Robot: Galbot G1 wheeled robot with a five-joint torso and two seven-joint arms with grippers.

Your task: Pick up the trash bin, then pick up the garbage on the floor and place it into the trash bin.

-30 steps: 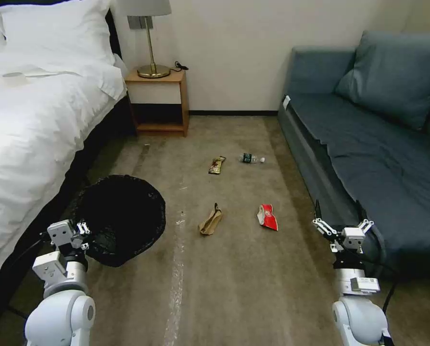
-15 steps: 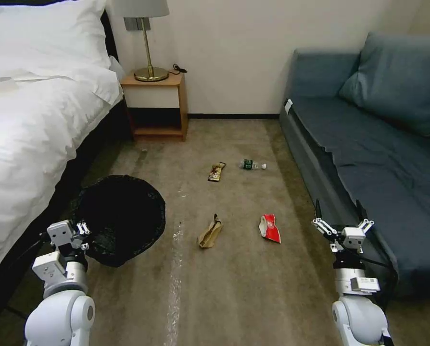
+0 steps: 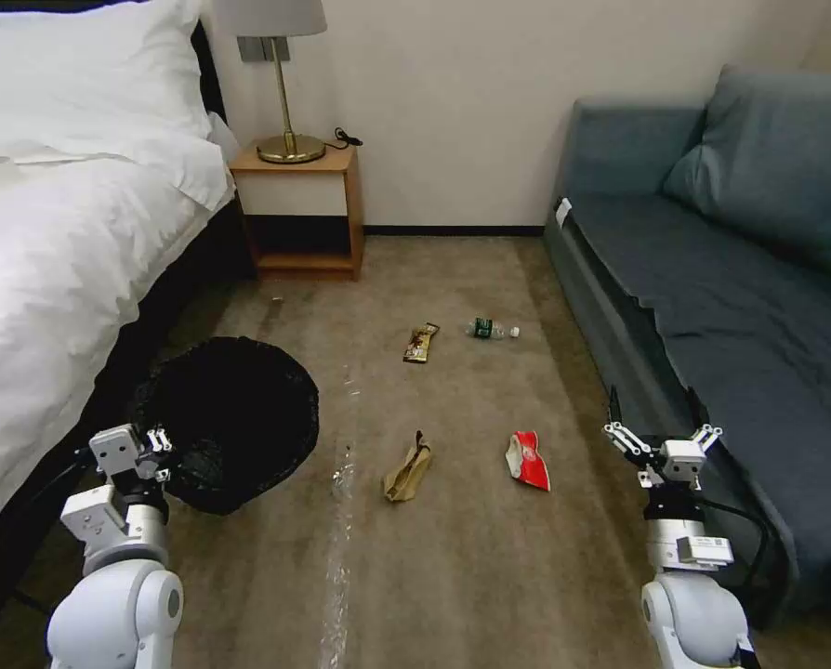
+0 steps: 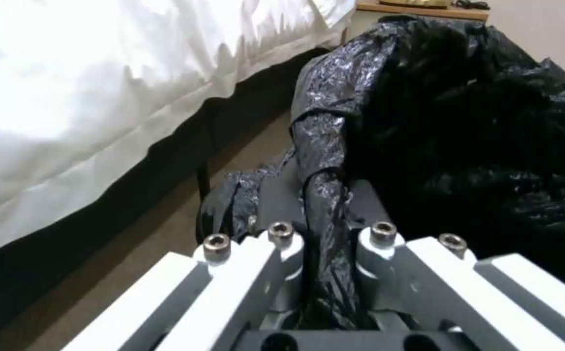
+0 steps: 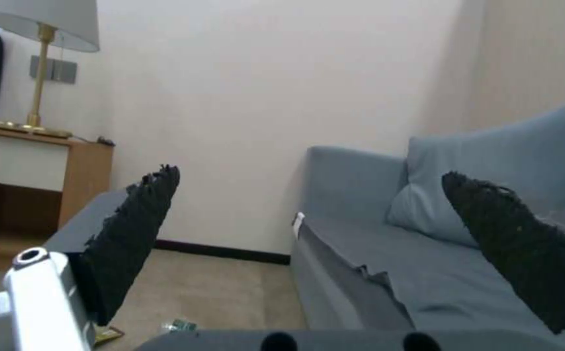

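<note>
Four pieces of garbage lie mid-frame while my left claw (image 4: 325, 234) pinches the trash bin (image 3: 234, 418) liner; next, my spread right claw (image 3: 662, 429) must reach the red wrapper (image 3: 528, 459).

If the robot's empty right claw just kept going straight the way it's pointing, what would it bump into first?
Probably the far wall: the open right gripper points slightly upward along the blue sofa's front edge toward it. Depth is unclear.

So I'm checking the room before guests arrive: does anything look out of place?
Yes: four bits of litter lie on the carpet between bed and sofa: a red-and-white wrapper, a tan paper bag, a snack bar wrapper and a small bottle, lying on its side.
</note>
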